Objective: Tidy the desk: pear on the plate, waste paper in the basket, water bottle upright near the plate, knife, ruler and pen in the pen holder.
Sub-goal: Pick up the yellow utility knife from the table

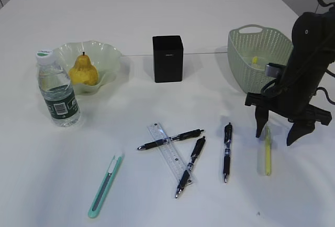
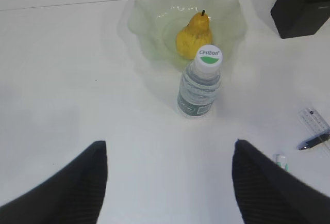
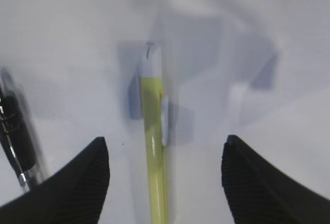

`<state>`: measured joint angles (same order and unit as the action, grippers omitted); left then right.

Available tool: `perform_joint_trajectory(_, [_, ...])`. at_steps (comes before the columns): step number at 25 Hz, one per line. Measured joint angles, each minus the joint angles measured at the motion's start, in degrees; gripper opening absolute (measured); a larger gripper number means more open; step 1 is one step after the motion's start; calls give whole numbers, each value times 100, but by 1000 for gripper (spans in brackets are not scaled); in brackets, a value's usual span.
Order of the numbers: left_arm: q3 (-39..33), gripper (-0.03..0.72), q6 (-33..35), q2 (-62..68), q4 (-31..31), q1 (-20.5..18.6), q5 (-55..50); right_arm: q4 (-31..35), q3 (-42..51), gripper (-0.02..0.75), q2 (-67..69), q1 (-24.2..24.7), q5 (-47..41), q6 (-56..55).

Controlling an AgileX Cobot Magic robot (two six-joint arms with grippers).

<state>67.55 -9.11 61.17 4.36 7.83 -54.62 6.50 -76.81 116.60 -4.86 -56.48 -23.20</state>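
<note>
a staged lab or test setup made up as an office desk, not a lived-in room. the desk (image 1: 157, 23) is a bare white sheet-like surface running back to pale wall panels, with nothing personal on it. a black pen holder (image 1: 168, 58) stands mid-desk; left of it a frilled green plate (image 1: 107, 54) and a water bottle (image 1: 57, 89), right of it a green woven basket (image 1: 246, 62). in front of the holder lie black pens (image 1: 170, 139), a clear ruler (image 1: 168, 152) and a utility knife (image 1: 106, 184). a black robot arm (image 1: 306, 59) looms at the holder's far right.
</note>
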Motion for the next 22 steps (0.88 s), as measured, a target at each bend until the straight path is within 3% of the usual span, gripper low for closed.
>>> perform_joint_trajectory(22, [0, 529, 0, 0, 0, 0, 0, -53, 0, 533, 250, -238, 183, 0])
